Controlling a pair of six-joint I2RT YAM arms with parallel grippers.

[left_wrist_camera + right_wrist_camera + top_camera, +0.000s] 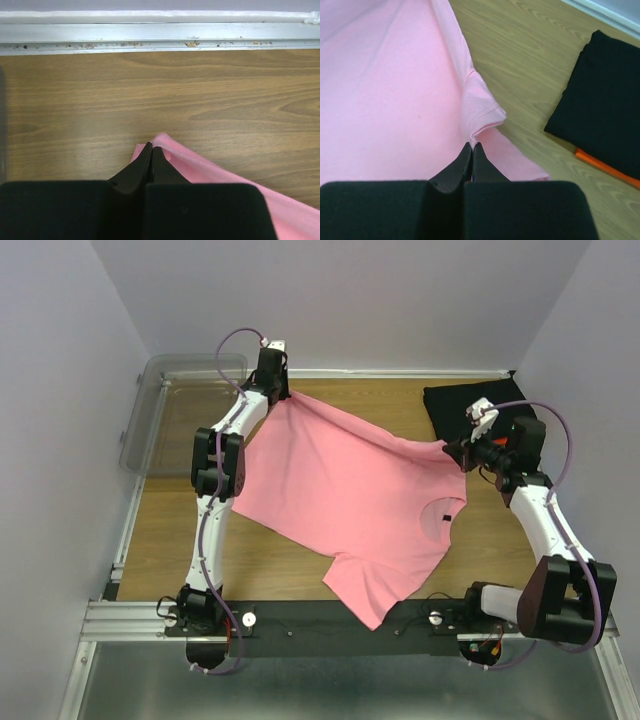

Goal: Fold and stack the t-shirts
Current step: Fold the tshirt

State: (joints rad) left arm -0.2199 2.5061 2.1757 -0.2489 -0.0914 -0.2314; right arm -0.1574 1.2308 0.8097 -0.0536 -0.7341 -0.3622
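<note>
Pink cotton everywhere right now, lol. The pink t-shirt [350, 500] lies spread across the middle of the tabletop [170, 530]. Its far edge is pulled into a fairly straight line between my two grippers.

My left gripper [285, 397] is out at about 11 o'clock, near the far edge. It's clenched on one corner of the shirt's hem. From the left wrist view the fingers are pressed together, with a little point of pink cloth poking out past the tips. Bare wood lies beyond that, and then the metal rail [160, 35] along the far edge.

My right gripper [452, 448] sits around 2 o'clock, also clamped tight. It's pinching the bunched fold of a sleeve, right where the stitched cuff crumples up. The collar faces 3 o'clock, and the small dark neck label [443, 515] shows inside it. The other sleeve points to 6 o'clock and drapes over the near edge, between my two bases.

The black t-shirt [470, 405] is folded at roughly 1 o'clock, just past my right gripper. It's near the pink one, though I can't tell if they touch. A strip of the orange t-shirt [605, 167] peeks out from under the black one. The clear plastic bin [170, 410] is over at 10 o'clock, off the far left corner.
</note>
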